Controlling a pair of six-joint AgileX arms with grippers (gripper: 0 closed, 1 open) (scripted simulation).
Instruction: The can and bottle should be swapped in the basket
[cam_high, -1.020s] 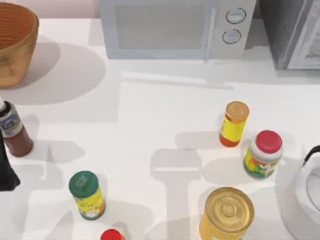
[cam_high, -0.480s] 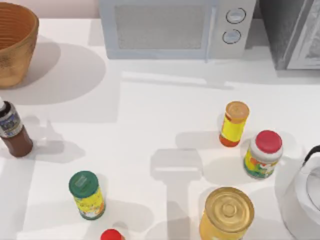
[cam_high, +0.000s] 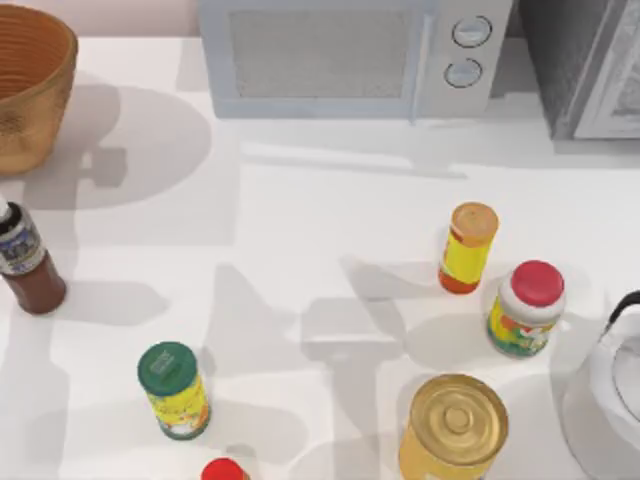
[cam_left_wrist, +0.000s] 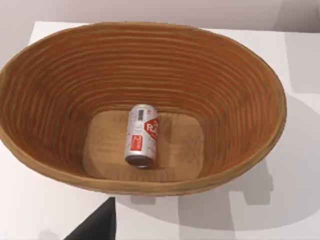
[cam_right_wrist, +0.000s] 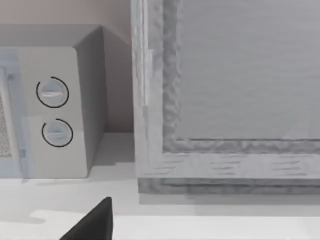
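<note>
The small slim can (cam_left_wrist: 142, 135) with a white and red label lies on its side on the floor of the large round orange-tan wicker basket (cam_left_wrist: 60, 70), at the white desk's (cam_high: 300, 230) far left corner. The dark reddish-brown bottle (cam_high: 28, 265) with a white-and-blue neck label stands upright on the desk's left edge, near the basket. Whether either pincer is apart or together, I cannot tell.

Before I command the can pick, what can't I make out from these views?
- Left gripper: one dark finger in the left wrist view, frame edge cuts the rest; open or shut unreadable.
- Right gripper: same in the right wrist view.
- Basket: cut by the top view's corner.
- Bottle: partly cut by the top view's left edge.
- Can: far end faces away in the left wrist view.
</note>
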